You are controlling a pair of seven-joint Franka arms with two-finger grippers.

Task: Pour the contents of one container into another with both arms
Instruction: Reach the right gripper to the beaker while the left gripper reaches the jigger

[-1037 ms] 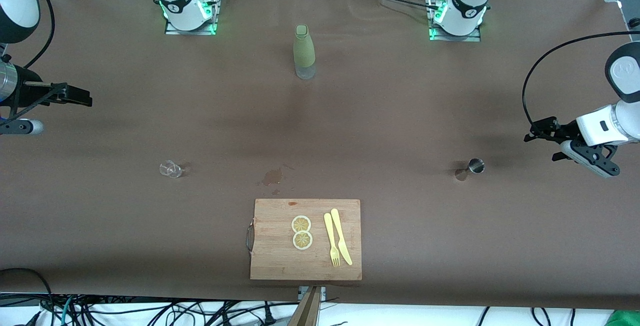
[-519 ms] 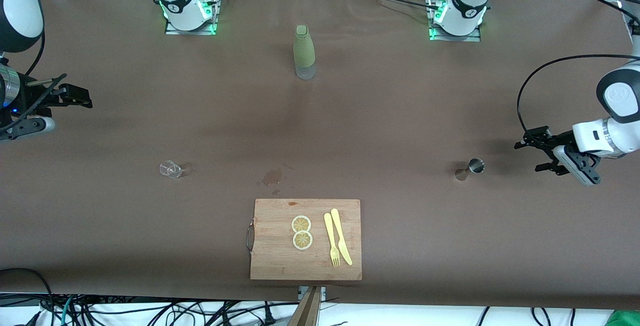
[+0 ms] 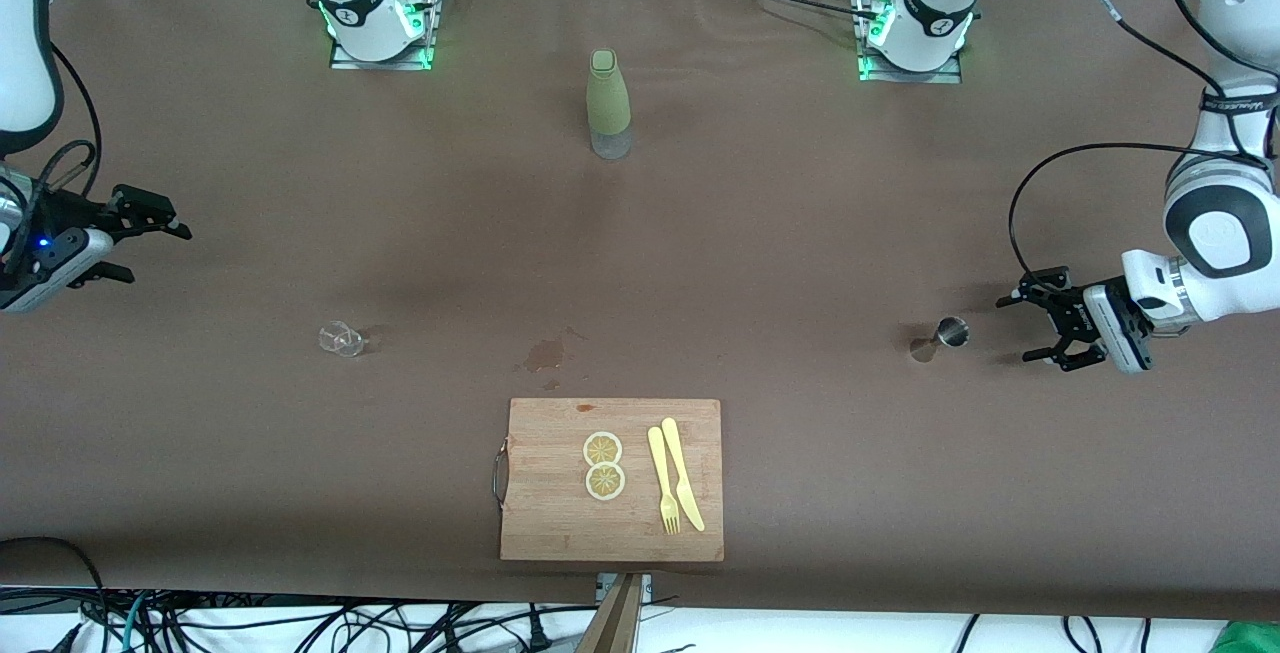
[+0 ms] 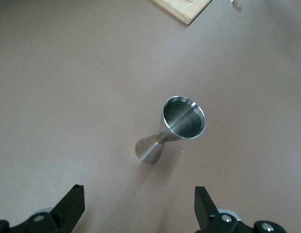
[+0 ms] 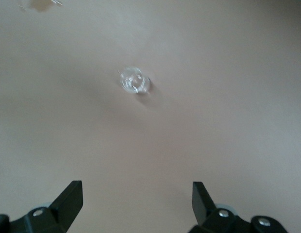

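Both pincers stand spread wide with nothing between their fingers. Low at the right edge of the front frame, the left gripper [image 3: 1035, 330] hangs well clear of the table [image 3: 800, 233], its two black fingers pointing toward the steel jigger [image 3: 945, 336] that stands upright just beside it, not touching. In the left wrist view the left gripper's fingertips [image 4: 73, 204] show at the bottom corners, and the jigger [image 4: 172, 127] sits in mid-frame between them, its open cup shining and looking empty, though the glare makes that hard to swear to.

At the left edge of the front frame, a little above the middle, the right gripper [image 3: 150, 233] hovers over bare brown cloth, well apart from the small clear glass [image 3: 341, 338] that stands lower in the frame, nearer the front camera. The right wrist view shows that glass [image 5: 135, 81] in the upper middle of its frame, some way off from the gripper's fingertips.

Between the two vessels, just below the frame's centre, a small wet stain [image 3: 545, 355] marks the cloth. Below it, at the bottom centre, lies a wooden cutting board [image 3: 545, 523] carrying two lemon slices [image 3: 603, 465], a yellow fork [image 3: 663, 481] and a yellow knife [image 3: 683, 474]. In the upper middle, between the two arm bases, a green-sleeved bottle [image 3: 607, 103] stands upright.
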